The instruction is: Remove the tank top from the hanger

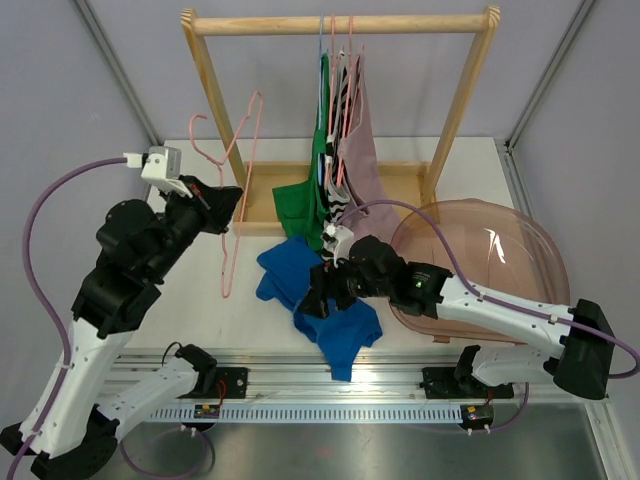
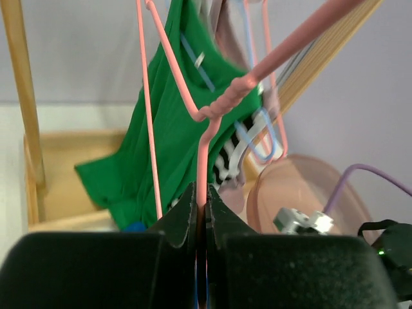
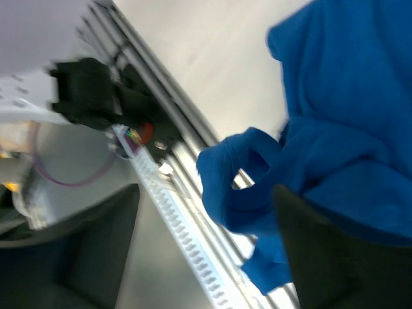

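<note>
Top external view: left gripper (image 1: 225, 200) is clenching the bare pink hanger (image 2: 225, 103) aloft at left, holding it clear of the cloth. Right gripper (image 1: 323, 291), jaws parted, is hovering over the blue tank top (image 1: 290, 270), which is lying crumpled at the table (image 1: 180, 310)'s near centre edge.

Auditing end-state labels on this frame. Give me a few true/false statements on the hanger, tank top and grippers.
Left gripper is shut on the pink hanger. True.
Blue tank top hangs on that hanger. False: it lies crumpled on the table.
Right gripper is clamped shut. False: its jaws stand apart by the blue cloth.
A green garment hangs from the wooden rack. True.
</note>
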You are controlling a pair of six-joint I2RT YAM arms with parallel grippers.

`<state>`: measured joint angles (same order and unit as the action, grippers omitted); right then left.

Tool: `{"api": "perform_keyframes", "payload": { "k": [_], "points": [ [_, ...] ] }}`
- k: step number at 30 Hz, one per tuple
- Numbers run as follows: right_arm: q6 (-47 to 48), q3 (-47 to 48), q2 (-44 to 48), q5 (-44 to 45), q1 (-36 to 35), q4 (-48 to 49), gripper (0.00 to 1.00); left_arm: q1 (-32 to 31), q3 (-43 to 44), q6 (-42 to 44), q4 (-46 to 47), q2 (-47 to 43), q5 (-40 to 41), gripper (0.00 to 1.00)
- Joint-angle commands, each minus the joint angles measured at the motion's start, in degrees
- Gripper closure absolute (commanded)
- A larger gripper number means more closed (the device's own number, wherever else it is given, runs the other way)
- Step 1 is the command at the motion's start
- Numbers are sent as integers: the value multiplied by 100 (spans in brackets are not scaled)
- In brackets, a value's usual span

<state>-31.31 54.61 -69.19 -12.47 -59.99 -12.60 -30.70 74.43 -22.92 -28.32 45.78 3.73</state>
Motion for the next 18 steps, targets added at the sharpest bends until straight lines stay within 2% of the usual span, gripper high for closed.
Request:
{"api": "perform_keyframes", "payload": {
  "k": [1, 7, 13, 18],
  "points": [
    [81, -47, -7, 710, -127, 135, 1, -15, 325, -143, -665, 308, 67, 100],
    [125, -3, 326, 1193, -127, -137, 0, -15, 1353, 33, -1166, 1353, 339, 100],
    [29, -275, 889, 1423, -127, -295, 1, 28, 3101, 200, -1649, 2680, 532, 100],
    [-59, -468, 1311, 1440, -127, -392, 0, 248, 4743, 288, -2002, 3962, 357, 100]
  ]
}}
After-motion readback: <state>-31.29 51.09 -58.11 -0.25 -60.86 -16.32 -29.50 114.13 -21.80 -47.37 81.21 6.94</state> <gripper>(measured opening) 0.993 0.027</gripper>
